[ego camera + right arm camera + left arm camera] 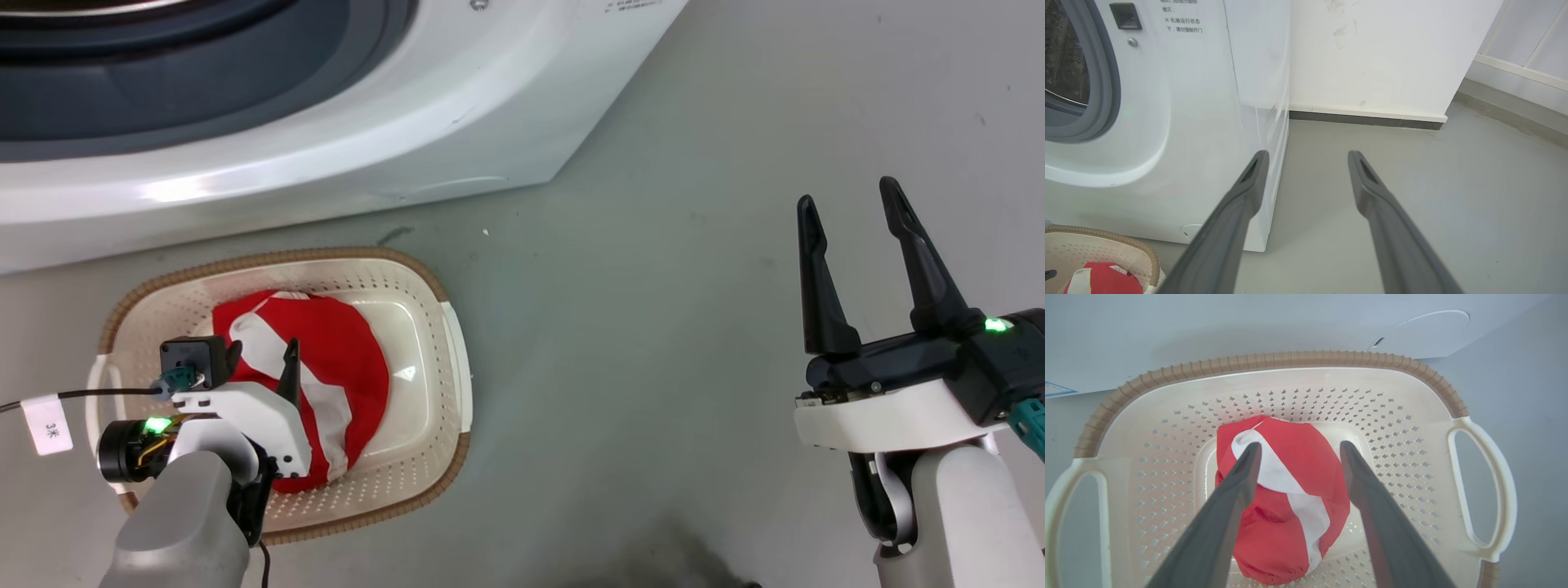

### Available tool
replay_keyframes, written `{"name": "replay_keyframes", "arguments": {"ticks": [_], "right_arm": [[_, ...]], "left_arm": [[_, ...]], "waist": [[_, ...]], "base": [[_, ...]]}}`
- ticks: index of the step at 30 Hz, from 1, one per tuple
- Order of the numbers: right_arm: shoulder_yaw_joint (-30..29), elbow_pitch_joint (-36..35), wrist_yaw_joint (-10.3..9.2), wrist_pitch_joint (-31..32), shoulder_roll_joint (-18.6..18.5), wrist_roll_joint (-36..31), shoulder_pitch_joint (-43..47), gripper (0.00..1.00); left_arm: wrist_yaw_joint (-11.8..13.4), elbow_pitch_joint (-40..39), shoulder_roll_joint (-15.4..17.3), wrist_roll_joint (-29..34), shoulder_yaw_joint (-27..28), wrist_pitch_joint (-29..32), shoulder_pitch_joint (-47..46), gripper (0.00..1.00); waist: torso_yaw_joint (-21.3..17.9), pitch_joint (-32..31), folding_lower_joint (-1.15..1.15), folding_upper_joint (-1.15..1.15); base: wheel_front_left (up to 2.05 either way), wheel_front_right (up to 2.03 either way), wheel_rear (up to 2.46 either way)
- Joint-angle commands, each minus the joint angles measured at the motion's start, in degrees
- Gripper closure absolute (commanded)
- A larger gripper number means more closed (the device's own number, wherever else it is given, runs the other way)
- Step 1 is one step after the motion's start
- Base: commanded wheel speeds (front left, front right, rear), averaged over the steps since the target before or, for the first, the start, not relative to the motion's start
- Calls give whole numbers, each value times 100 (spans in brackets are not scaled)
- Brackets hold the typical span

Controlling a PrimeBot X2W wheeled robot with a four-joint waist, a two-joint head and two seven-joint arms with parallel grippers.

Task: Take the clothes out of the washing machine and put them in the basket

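Note:
A red garment with white stripes (343,367) (1294,465) (1106,281) lies bunched in the cream basket with the brown rim (408,286) (1404,416) (1106,237), on the floor in front of the white washing machine (326,155) (1200,102). My left gripper (263,353) (1298,451) hangs open above the garment, its fingers astride it and apart from the cloth. My right gripper (849,200) (1308,157) stands open over bare floor to the right, nothing between its fingers. The washer's grey gasket (1106,81) and part of the drum show at the left of the right wrist view.
Grey floor (694,367) spreads to the right of the basket and washer. A white wall with a dark skirting board (1363,120) stands behind the washer's right side. A tagged cable (49,408) runs off my left wrist.

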Motion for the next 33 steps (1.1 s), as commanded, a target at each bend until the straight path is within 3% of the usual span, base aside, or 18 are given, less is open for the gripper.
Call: {"name": "replay_keyframes", "arguments": {"ticks": [1,11,16,23,28,33], "right_arm": [[2,35,-6,-13,10,4,-55,0],[-5,235,-6,-13,10,-8,204,0],[-43,314,-5,-13,10,-16,318,0],[-47,319,-5,-13,10,17,431,0],[-14,300,-6,-13,10,69,418,0],[-15,225,-5,-13,11,178,339,0]], "left_arm": [[-17,-192,-50,62,118,-15,144,0],[-2,-1939,-247,624,1161,-14,1080,0],[-142,-2770,-584,774,1821,-15,1631,0],[-314,-3670,-770,1213,2195,-14,1672,0],[-359,-4050,-631,1362,2244,-14,1415,0],[-380,-4247,-199,1311,1884,-13,828,0]], "waist": [[93,-242,-1,0],[311,-1053,-1,0],[400,-1373,-1,0],[403,-1528,-1,0],[312,-1412,-1,0],[157,-1106,-1,0]], "base": [[0,0,0],[0,0,0],[0,0,0],[0,0,0],[0,0,0],[0,0,0]]}}
